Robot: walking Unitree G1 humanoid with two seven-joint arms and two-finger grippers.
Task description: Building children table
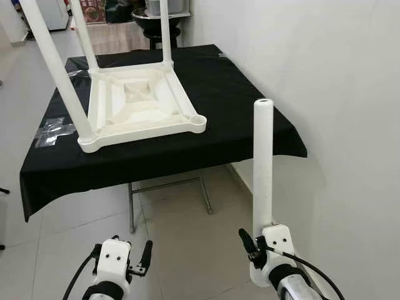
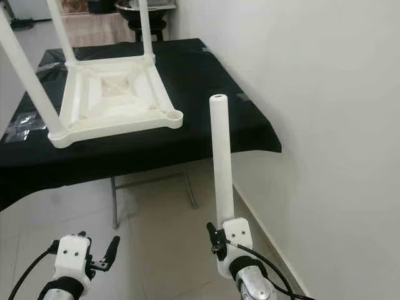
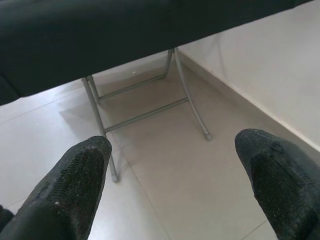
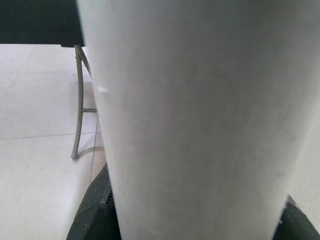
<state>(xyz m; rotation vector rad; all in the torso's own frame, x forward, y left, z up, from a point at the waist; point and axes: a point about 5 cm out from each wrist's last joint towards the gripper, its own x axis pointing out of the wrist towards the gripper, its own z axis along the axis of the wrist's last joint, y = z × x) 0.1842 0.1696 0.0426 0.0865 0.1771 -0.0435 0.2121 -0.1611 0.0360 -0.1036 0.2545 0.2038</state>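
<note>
Before the black tabletop (image 1: pixel 250 112), my right end effector (image 1: pixel 257 240) grips the fourth leg (image 1: pixel 262 162); three legs stand fitted in the upturned children's table (image 1: pixel 140 103), and my left end effector (image 1: pixel 139 259) hangs wide open.

An upturned tabletop (image 1: pixel 140 109) lies on a cloth-covered folding table (image 1: pixel 237 119), towards its left half, with three legs standing up from its corners. The near right corner socket (image 1: pixel 198 119) has no leg. A wall (image 1: pixel 337 94) runs along the right. Nearer, right of centre, the right gripper (image 1: pixel 262 240) holds a fourth leg (image 1: pixel 262 162) upright. The left gripper (image 1: pixel 134 259) sits low at near left, over the floor (image 1: pixel 181 250).
</note>
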